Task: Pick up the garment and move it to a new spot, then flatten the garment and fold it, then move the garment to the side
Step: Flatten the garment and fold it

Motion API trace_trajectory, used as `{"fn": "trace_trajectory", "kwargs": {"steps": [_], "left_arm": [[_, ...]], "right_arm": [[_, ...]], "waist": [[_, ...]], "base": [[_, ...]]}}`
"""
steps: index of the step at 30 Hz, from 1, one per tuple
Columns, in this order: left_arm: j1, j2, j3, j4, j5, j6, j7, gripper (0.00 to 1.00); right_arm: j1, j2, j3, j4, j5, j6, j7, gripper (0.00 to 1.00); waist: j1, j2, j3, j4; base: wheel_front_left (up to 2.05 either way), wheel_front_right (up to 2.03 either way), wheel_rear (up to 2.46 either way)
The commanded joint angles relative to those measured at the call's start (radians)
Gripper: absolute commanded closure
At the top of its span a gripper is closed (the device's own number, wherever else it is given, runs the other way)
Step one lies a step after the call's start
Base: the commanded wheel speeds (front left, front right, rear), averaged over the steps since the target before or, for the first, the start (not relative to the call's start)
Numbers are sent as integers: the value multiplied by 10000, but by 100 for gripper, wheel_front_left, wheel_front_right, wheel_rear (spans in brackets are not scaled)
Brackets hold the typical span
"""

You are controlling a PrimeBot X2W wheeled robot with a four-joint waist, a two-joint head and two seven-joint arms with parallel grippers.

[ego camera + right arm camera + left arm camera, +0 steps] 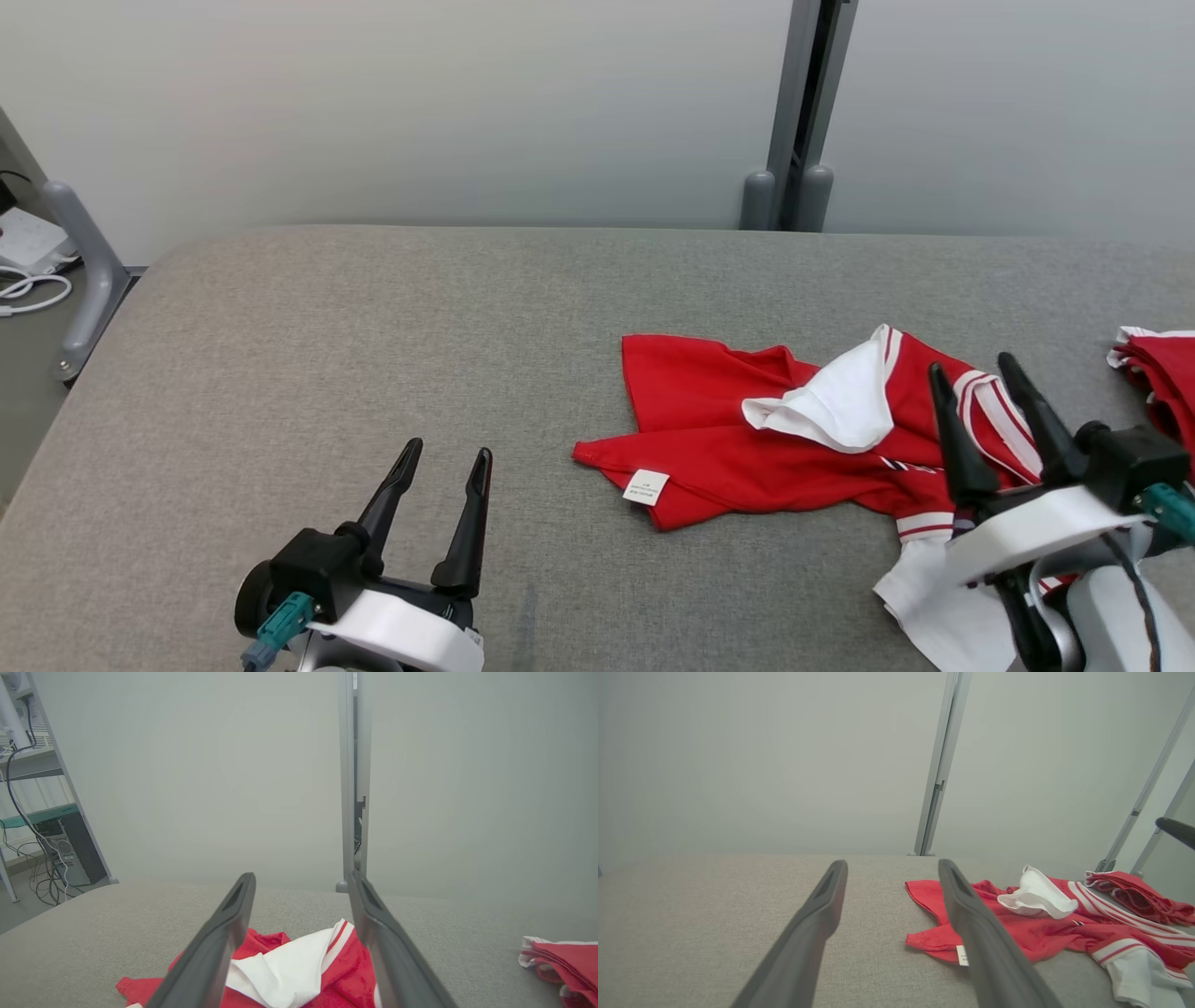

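A crumpled red garment [728, 439] with white panels and striped trim lies on the grey table [373, 373], right of centre. It also lies spread out in the left wrist view [1045, 933] and under the fingers in the right wrist view [289, 966]. My right gripper [971, 373] hovers over the garment's right part, open, nothing between its fingers. My left gripper [443, 457] stands open over bare table to the garment's left, apart from it. A small white label [646, 487] shows at the garment's near left edge.
A second folded red and white cloth [1158, 369] lies at the table's far right edge. A grey post [794, 121] stands behind the table against a pale wall. A grey bracket [89, 271] and cables sit off the table's left edge.
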Motion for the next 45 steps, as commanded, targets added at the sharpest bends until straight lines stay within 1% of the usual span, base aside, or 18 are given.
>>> {"fn": "trace_trajectory", "kwargs": {"steps": [1,2,5,13,17,23,24,32,35,37,40,43,45], "left_arm": [[11,45,47,-36,22,-54,-27,0],[25,43,34,-34,25,-65,-28,0],[44,42,5,-47,21,-76,-27,0],[125,43,-35,-50,18,-48,-28,0],[51,42,-152,-95,-65,-3,-27,0],[-359,46,-562,-175,-275,73,-27,0],[-359,46,-562,-175,-275,73,-27,0],[-752,46,-1233,-272,-638,207,-28,0],[-876,40,-1527,-316,-738,273,-27,0],[-893,43,-1559,-366,-797,348,-28,0],[-921,37,-1645,-369,-730,367,-28,0],[-1021,37,-1743,-337,-706,344,-28,0],[-1064,51,-1754,-393,-756,373,-28,0]], "right_arm": [[180,-44,112,-118,61,-3,-40,0],[306,-137,380,-225,7,-3,-40,0],[364,-295,718,-136,-132,-3,-41,0],[165,-348,1010,25,-32,-3,-42,0],[-115,-464,1471,268,-22,-3,-44,0],[-1497,-715,2445,1627,289,-3,-30,0],[-1497,-715,2445,1627,289,-3,-30,0],[-3996,-1210,4032,3843,1057,-3,1039,0],[-4613,-1342,4244,4514,1376,-3,937,0],[-4789,-1240,4463,4834,1594,-1,818,0],[-5093,-1308,5112,5324,1666,-4,852,0],[-5346,-1222,5450,5834,2063,-3,1006,0],[-5519,-1279,5645,6188,2196,-3,1013,0]], "waist": [[0,0,-29,56],[0,0,-50,133],[0,0,-65,231],[0,0,-22,495],[0,0,172,673],[0,0,903,1246],[0,0,903,1246],[0,0,1769,2249],[0,0,1883,2613],[0,0,1894,2667],[0,0,1905,2682],[0,0,1917,2749],[0,0,1945,2788]], "base": [[0,0,0],[0,0,0],[0,0,0],[0,0,0],[0,0,0],[0,0,0],[0,0,0],[0,0,0],[0,0,0],[0,0,0],[0,0,0],[0,0,0],[0,0,0]]}}
